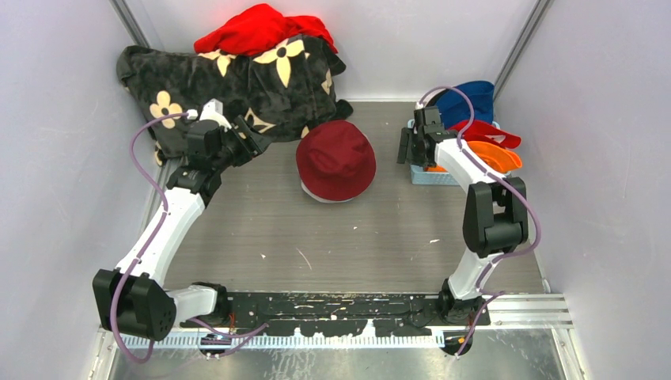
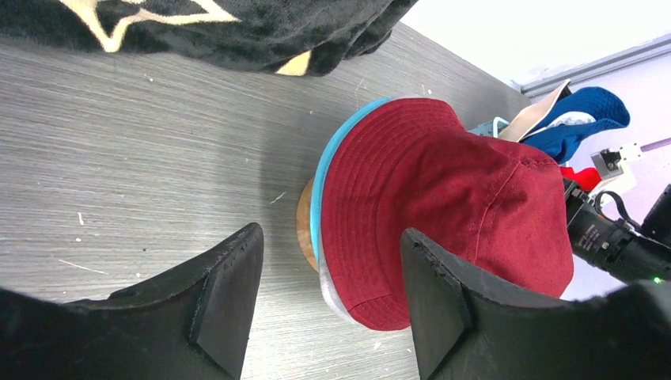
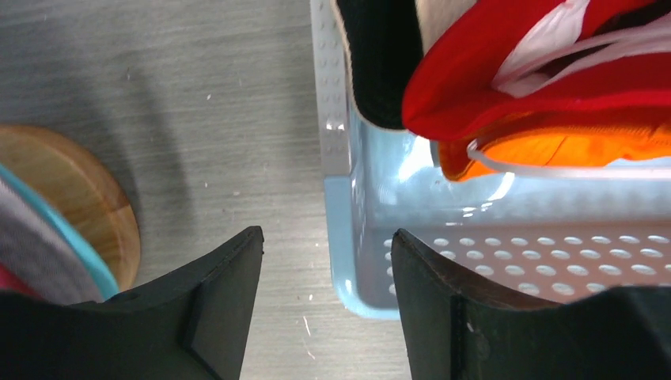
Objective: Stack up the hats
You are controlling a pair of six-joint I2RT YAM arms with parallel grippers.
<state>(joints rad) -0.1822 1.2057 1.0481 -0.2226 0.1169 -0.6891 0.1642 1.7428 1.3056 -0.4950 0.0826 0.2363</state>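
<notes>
Left tool (image 2: pixel 331 237) and right tool (image 3: pixel 326 235), both wide and empty, over scuffed grey tabletop (image 1: pixel 356 237) between pale walls (image 1: pixel 47 119).

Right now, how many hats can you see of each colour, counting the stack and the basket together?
Maroon hat: 1
Teal hat: 1 (rim only)
Grey hat: 1 (rim only)
Blue hat: 1
Red hat: 1
Orange hat: 1
Cream hat: 1 (edge only)
Total: 7
</notes>
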